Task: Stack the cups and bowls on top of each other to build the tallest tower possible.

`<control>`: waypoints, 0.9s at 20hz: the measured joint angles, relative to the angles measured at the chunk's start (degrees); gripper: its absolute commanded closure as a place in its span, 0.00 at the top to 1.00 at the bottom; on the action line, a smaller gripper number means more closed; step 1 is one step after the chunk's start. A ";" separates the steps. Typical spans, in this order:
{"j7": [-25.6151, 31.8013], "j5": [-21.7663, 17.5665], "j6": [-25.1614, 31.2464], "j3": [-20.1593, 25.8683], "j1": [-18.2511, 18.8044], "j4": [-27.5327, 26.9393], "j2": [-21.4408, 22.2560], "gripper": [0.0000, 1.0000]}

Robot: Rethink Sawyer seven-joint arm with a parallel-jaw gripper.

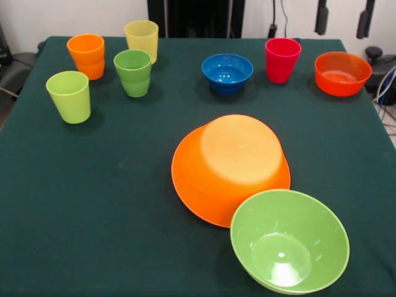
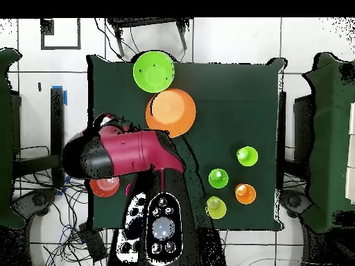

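The very large orange bowl (image 1: pixel 230 167) lies upside down mid-table and also shows in the overhead view (image 2: pixel 170 111). The light green bowl (image 1: pixel 289 240) stands upright against its near edge. At the far side stand the orange cup (image 1: pixel 85 54), pale yellow cup (image 1: pixel 142 38), green cup (image 1: pixel 133 71), lime green cup (image 1: pixel 68 94), small blue bowl (image 1: pixel 227 71), red-pink cup (image 1: pixel 282 59) and red-orange bowl (image 1: pixel 342 73), all apart. No purple bowl shows. Nothing is piled. The arm (image 2: pixel 125 151) hangs over the table's robot side and the gripper's fingers show at the front view's top right.
The dark green table (image 1: pixel 111 198) carries everything. The robot's pedestal (image 1: pixel 195 15) stands behind its far edge. In the overhead view the arm covers the blue bowl and the red-pink cup. Cables lie off the table's right edge (image 1: pixel 387 86).
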State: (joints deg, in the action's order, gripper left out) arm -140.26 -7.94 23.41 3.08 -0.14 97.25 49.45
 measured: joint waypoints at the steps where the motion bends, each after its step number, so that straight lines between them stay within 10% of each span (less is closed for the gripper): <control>1: 0.00 -0.01 -0.60 -0.05 -0.37 0.22 -0.48 1.00; 18: 0.00 -9.15 -5.88 -1.23 7.28 0.05 -8.29 1.00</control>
State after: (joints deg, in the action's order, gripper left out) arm -140.26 -17.09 17.53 1.85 7.14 97.30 41.16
